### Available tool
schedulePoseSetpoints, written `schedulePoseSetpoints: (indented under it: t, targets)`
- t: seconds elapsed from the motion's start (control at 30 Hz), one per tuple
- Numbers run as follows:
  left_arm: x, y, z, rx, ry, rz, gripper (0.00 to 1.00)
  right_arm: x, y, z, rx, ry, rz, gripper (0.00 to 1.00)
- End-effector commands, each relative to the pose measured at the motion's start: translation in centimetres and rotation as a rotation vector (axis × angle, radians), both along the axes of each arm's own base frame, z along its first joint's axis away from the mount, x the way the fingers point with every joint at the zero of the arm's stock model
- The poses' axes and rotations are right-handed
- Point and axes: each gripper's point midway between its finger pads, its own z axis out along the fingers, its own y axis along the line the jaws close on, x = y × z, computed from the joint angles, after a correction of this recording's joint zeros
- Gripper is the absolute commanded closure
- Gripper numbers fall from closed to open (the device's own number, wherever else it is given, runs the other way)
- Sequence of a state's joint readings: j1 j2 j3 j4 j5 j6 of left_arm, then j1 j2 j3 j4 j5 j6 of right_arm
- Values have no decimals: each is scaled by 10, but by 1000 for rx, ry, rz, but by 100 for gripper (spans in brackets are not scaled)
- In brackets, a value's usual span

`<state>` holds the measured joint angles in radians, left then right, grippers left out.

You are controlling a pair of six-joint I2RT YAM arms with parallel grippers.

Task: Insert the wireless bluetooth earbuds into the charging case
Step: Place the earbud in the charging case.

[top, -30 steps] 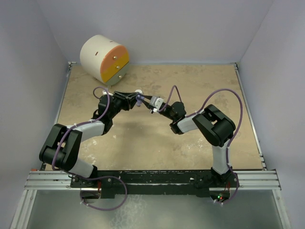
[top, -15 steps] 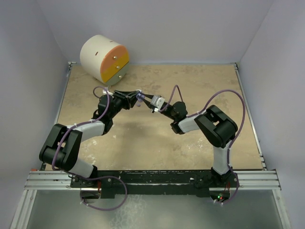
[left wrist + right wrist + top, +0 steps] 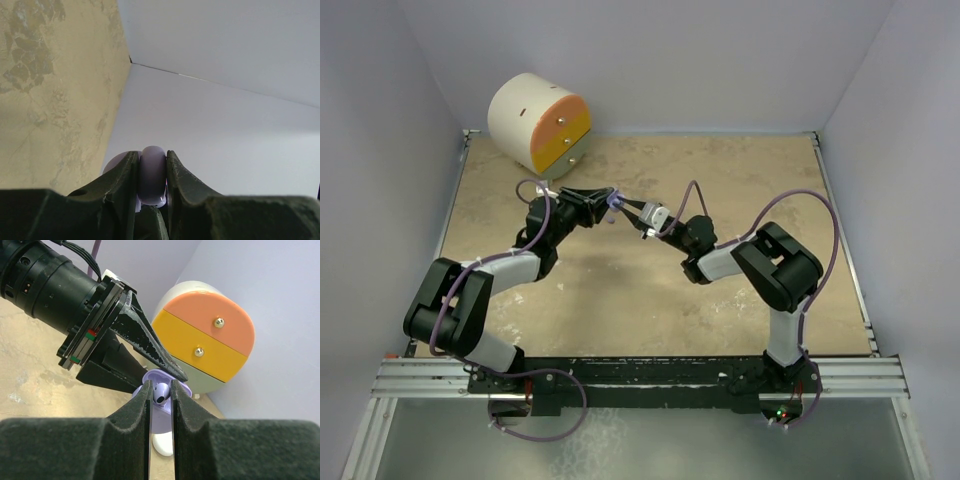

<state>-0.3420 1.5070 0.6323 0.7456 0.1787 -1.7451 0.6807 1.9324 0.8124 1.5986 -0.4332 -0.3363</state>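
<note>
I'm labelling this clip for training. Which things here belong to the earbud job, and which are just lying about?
Job: tiny purple earbud, pinched in the right gripper; lilac round plastic charging case, clamped in the left gripper.
Lying about: round cream drawer unit with orange, yellow and grey-green fronts; small white rounded piece on the table, too unclear to identify.

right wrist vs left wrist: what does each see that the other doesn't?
Right wrist only: purple earbud pinched in the right gripper, drawer unit behind. Left wrist only: the lilac case edge-on, squeezed between the left fingers; no earbud or drawers. Both: the case, the left gripper, the table.
</note>
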Motion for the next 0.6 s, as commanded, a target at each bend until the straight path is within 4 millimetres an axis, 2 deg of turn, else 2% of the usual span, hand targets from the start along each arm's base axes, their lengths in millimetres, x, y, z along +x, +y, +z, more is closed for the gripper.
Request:
schedulePoseSetpoints:
  t: [0.0, 0.57]
  targets:
    - [12, -1, 55, -77, -150, 17, 100, -90, -69, 165, 504, -635, 8, 90]
    - [8, -3, 57, -34, -162, 4, 100, -85, -67, 169, 522, -615, 9, 90]
